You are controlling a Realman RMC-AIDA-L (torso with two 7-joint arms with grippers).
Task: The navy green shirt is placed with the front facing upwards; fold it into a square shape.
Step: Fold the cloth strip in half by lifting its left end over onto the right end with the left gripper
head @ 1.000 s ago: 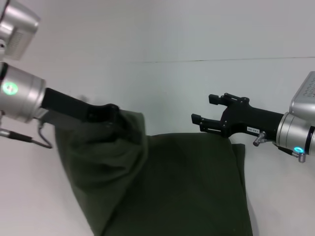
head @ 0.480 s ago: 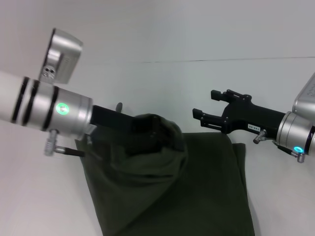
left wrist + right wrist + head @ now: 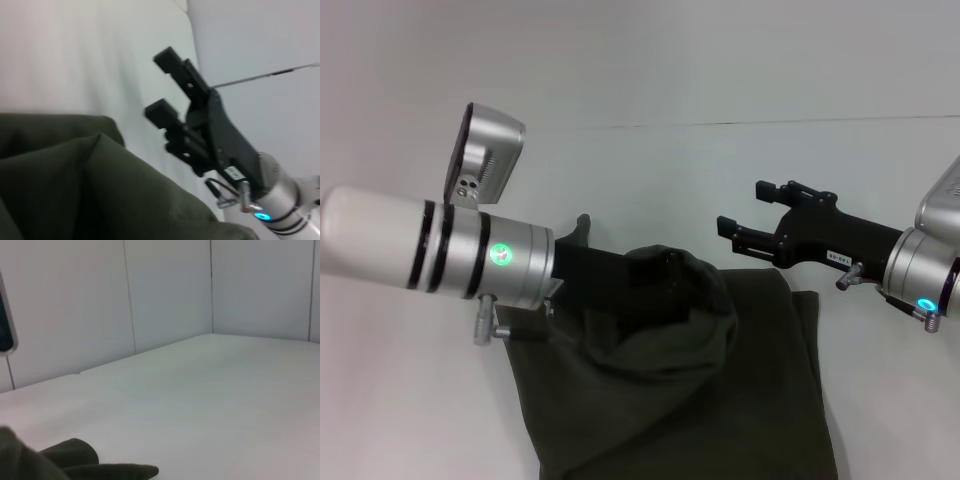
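Observation:
The navy green shirt lies on the white table, with its plain green side showing and no print in sight. Its left part is lifted and bunched over my left gripper, which is shut on the fabric above the shirt's far edge, fingers hidden by cloth. My right gripper hovers open just beyond the shirt's far right corner, holding nothing. The left wrist view shows the shirt and the open right gripper beside it. A fold of the shirt shows in the right wrist view.
A thin seam runs across the table behind the arms. White wall panels stand beyond the table's far edge. Bare tabletop surrounds the shirt on the left, right and far sides.
My left arm has swung right, carrying the shirt's left part over toward the middle. The right gripper has drifted slightly right and stays open.

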